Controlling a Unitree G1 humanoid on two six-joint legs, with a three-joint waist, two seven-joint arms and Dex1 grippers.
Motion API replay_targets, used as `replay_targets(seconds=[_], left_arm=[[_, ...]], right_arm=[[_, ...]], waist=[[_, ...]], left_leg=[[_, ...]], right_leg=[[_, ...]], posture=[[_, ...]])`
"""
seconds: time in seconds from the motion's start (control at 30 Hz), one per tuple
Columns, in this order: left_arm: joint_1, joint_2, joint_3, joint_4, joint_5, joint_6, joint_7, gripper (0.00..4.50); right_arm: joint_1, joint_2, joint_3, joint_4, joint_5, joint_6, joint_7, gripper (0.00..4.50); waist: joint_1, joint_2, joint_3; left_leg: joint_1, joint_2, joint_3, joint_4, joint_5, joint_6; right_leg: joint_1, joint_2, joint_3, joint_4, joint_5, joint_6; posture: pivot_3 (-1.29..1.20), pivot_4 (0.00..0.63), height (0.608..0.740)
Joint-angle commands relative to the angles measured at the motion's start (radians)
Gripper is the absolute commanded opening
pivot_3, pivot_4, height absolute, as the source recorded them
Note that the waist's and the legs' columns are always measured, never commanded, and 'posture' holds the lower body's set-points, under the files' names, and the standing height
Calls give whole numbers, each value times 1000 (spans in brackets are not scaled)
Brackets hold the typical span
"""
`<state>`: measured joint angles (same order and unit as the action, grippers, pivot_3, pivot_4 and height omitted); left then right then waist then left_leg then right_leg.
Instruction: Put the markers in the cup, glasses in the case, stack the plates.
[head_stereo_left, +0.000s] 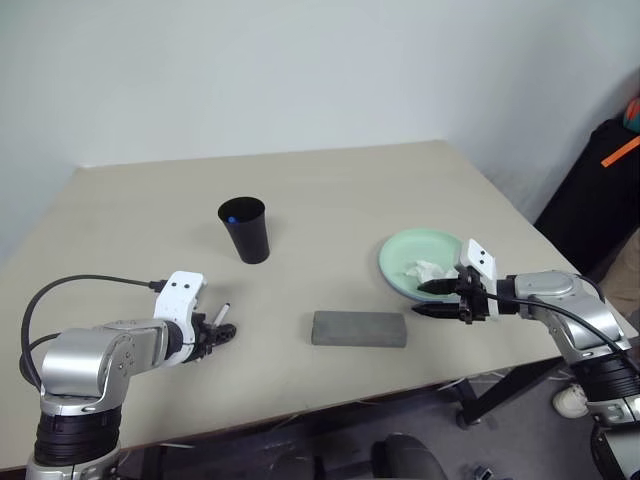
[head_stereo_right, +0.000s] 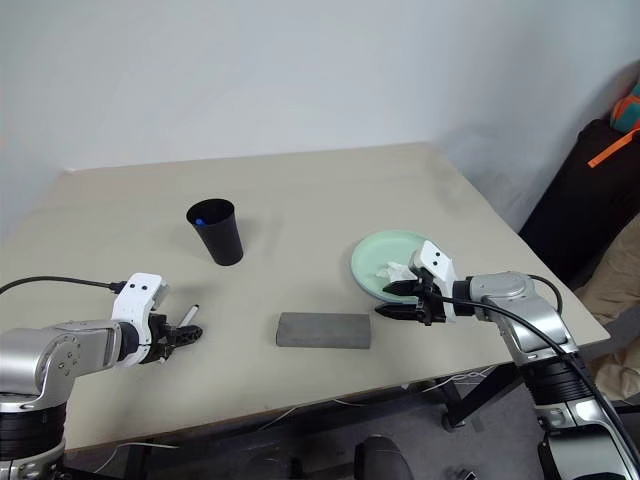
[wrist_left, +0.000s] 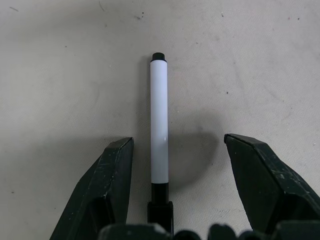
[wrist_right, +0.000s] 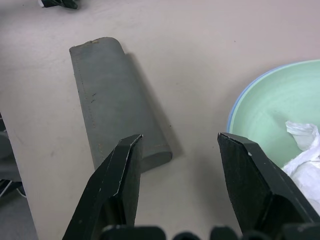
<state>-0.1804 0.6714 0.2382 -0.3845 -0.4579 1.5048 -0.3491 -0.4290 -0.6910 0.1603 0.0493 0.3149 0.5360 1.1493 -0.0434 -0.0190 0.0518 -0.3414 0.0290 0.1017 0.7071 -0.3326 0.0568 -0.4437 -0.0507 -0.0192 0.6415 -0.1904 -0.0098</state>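
A slim white-barrelled marker with a black cap (wrist_left: 159, 127) is seen lying flat on the beige counter (head_stereo_left: 330, 200), between the parted fingers of the left claw (wrist_left: 172, 150); neither finger is touching it. A blue cap is visible inside the black tapered plastic cup (head_stereo_left: 245, 228), which stands upright further back. The grey felt-like rectangular case (head_stereo_left: 359, 328) lies shut near the front edge. The right claw (head_stereo_left: 432, 299) is held open and empty at the near rim of the mint green plate (head_stereo_left: 400, 255), which carries a crumpled white tissue (head_stereo_left: 428, 270). In the right wrist view, a light blue rim (wrist_right: 235, 107) is revealed under the green plate.
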Motion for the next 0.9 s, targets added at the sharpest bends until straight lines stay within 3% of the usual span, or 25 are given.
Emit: replay_targets(seconds=[0.03,0.1,0.3,0.57,0.73,0.9], left_arm=[[8,17,-18,15,19,-16,1,2665],[9,20,-25,18,22,-21,0,2170],[6,24,-37,24,33,-30,-5,94],[-29,50,-22,50,47,-159,-37,94],[-60,97,3,12,15,-386,-182,94],[-124,109,20,25,-50,-500,-299,94]], right_arm=[[-18,-5,-28,-33,13,-3,-3,2577],[-18,-4,-27,-33,12,-3,-4,2577],[-21,-4,-25,-31,11,-4,-4,2577],[-31,-3,-21,-27,9,-7,1,2577],[-39,-1,-19,-20,6,-12,3,2577],[-47,6,-15,-14,3,-17,0,2577]], waist=[[0,0,0],[0,0,0],[0,0,0],[2,1,0],[1,-1,0],[0,-1,0]], left_leg=[[0,0,0,0,0,0],[0,0,0,0,0,0],[0,0,0,-1,0,0],[0,0,-1,-1,1,0],[-1,0,-1,-1,2,0],[-1,0,1,-3,2,-1]], right_leg=[[0,0,0,0,0,0],[0,0,0,0,0,-1],[0,0,0,-1,0,0],[0,-1,0,0,0,-1],[-1,-1,-1,-1,0,-5],[-2,-1,0,-2,0,-4]], posture=[[0,0,740],[0,0,740],[0,0,740],[0,0,740],[0,0,740],[0,0,740]])
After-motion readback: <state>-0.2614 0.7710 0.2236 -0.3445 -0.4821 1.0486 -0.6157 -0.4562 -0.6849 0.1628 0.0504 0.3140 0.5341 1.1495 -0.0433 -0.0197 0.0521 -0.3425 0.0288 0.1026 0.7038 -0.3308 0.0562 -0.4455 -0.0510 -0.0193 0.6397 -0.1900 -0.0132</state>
